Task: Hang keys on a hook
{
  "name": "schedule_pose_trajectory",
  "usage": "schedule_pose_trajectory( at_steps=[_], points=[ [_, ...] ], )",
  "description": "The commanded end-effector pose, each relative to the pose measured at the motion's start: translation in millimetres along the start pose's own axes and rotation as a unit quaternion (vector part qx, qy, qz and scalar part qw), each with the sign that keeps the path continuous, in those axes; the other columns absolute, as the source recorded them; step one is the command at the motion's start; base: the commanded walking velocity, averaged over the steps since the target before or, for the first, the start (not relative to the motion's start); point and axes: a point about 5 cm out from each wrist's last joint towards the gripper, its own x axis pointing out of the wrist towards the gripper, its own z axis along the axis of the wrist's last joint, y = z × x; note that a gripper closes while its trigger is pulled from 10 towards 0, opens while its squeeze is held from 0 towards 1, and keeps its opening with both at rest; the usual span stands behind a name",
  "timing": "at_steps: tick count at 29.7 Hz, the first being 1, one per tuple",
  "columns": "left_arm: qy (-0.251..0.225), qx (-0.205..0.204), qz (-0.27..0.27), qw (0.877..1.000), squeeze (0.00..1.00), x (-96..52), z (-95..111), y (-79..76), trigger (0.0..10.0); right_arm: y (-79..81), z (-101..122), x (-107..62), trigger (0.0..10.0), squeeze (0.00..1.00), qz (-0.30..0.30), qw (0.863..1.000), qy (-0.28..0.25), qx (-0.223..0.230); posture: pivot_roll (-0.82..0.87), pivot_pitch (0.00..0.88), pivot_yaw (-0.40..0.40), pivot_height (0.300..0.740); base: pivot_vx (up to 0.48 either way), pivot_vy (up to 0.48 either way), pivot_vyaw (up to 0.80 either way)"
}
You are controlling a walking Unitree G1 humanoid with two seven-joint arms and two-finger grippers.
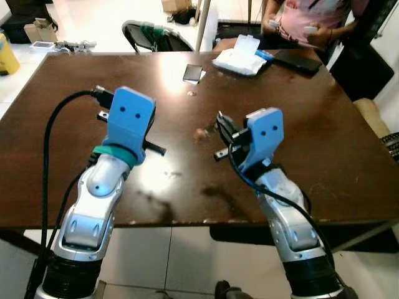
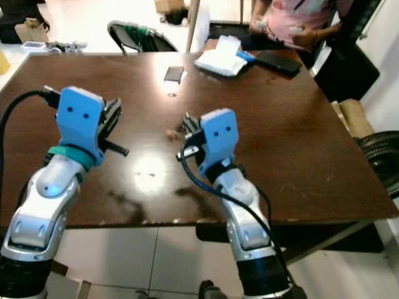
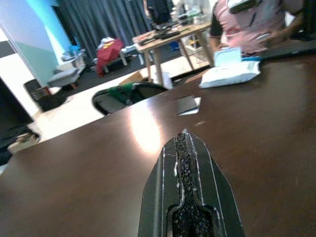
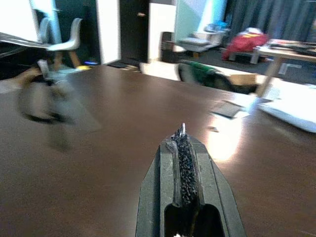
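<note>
Brown lacquered desk (image 1: 312, 137), glossy, with glare patches at its middle.

Left eye view: left gripper (image 1: 148, 124) is raised over the desk at 9 o'clock and right gripper (image 1: 223, 128) near the centre, the two apart. A small tan object (image 1: 201, 132) lies just beside the right gripper's tips. It may be the keys but is too small to tell, and I cannot make out a hook. A dark card (image 1: 192, 73) and a white packet (image 1: 240, 57) lie toward 12 o'clock, with a person (image 1: 305, 22) seated at 1 o'clock.

Right eye view: same layout, with a chair (image 2: 134, 34) beyond the far edge at 11 o'clock.

Left wrist view: fingers pressed together into one black wedge, with nothing between them.

Right wrist view: fingers likewise pressed together. A blurred grey shape (image 4: 44, 101) over the desk is unidentified.

Judgement: keys would be light, hard and loose on their ring, and would skate on this slick top. Pinch the ring, or one key's flat head. The room is cluttered, with pale floor and dark curtains behind.
</note>
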Motion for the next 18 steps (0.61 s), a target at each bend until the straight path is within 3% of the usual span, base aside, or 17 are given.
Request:
schedule_pose_trajectory(
  at_steps=[1,12,14,18],
  points=[
    [0.009,0.004,0.001,1.0,0.0,-1.1,-4.9,-0.7,10.0,2.1,-2.1,-0.1,10.0,0.0,0.003,1.0,0.003,-0.002,0.06,0.012,0.097,0.74,-0.356,0.0,0.0],
    [0.007,0.007,-0.001,1.0,0.0,0.2,-5.2,-1.4,10.0,3.0,-0.1,1.6,10.0,0.0,0.006,1.0,-0.008,-0.018,0.06,0.016,0.098,0.74,-0.34,0.0,0.0],
    [0.006,0.007,-0.002,1.0,0.0,0.4,-5.0,-2.3,10.0,2.7,0.9,2.0,10.0,0.0,0.008,1.0,-0.013,-0.022,0.06,0.016,0.098,0.74,0.0,0.0,0.0],
    [0.006,0.008,-0.01,1.0,0.0,1.4,-4.2,-6.5,10.0,1.5,3.3,3.2,10.0,0.0,0.015,0.999,-0.022,-0.027,0.06,0.016,0.098,0.74,0.0,0.0,0.8]
  ],
)
